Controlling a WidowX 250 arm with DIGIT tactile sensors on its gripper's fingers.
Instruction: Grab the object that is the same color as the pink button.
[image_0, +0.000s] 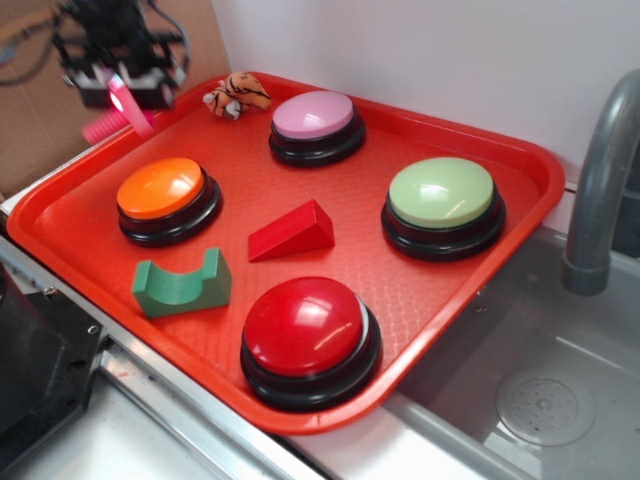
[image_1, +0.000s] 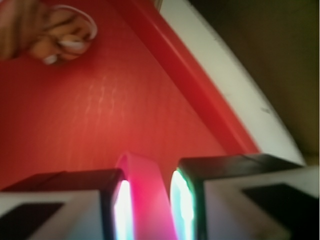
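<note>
A bright pink toy bolt (image_0: 112, 122) hangs above the tray's far left corner, its ribbed shaft sticking out to the left. My gripper (image_0: 122, 100) is shut on its head. In the wrist view the pink bolt (image_1: 147, 195) fills the gap between the two black fingers of the gripper (image_1: 150, 210), held off the red tray floor. The pink button (image_0: 315, 125), pale pink dome on a black base, stands at the back of the tray, well to the right of the gripper.
On the red tray (image_0: 505, 235) stand an orange button (image_0: 165, 198), a green button (image_0: 442, 205) and a red button (image_0: 308, 338). A red wedge (image_0: 291, 232), a green arch block (image_0: 181, 285) and a plush tiger (image_0: 236, 95) lie among them. A sink with a grey faucet (image_0: 600, 170) is at right.
</note>
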